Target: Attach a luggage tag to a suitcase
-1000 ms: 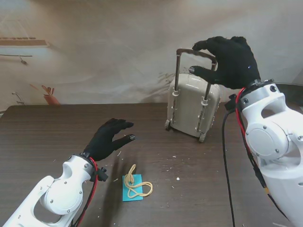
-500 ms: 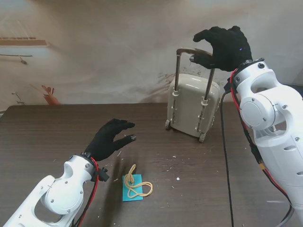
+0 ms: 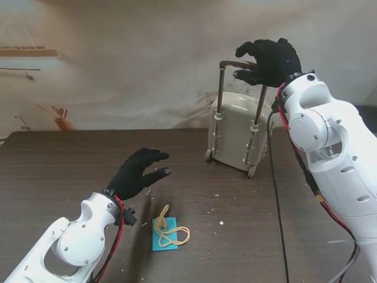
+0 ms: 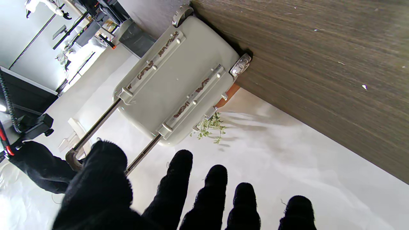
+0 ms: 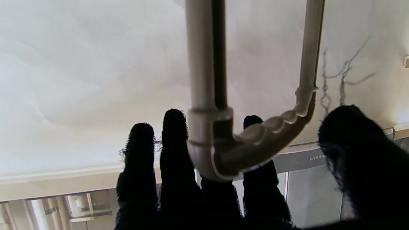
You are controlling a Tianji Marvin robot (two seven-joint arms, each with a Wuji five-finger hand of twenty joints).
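Suitcase [image 3: 240, 134] upright on the surface [image 3: 53, 165] at 1 o'clock, telescopic handle [image 3: 241, 65] extended. Right robot hand [image 3: 268, 61] sits at the handle's grip, fingers open around the bar with the thumb apart; it's not clamped. Left robot hand [image 3: 136, 172] at 9 o'clock, fingers spread, holding nothing, above the surface. Luggage tag [image 3: 165, 234], blue card with a tan loop, lies flat at 6 o'clock, near the left robot hand.

Glossy white arm casings with round joint covers and small dark screws; red and black cables run to the wrists; each robot hand [image 3: 136, 172] [image 3: 268, 59] wears fuzzy black fabric.
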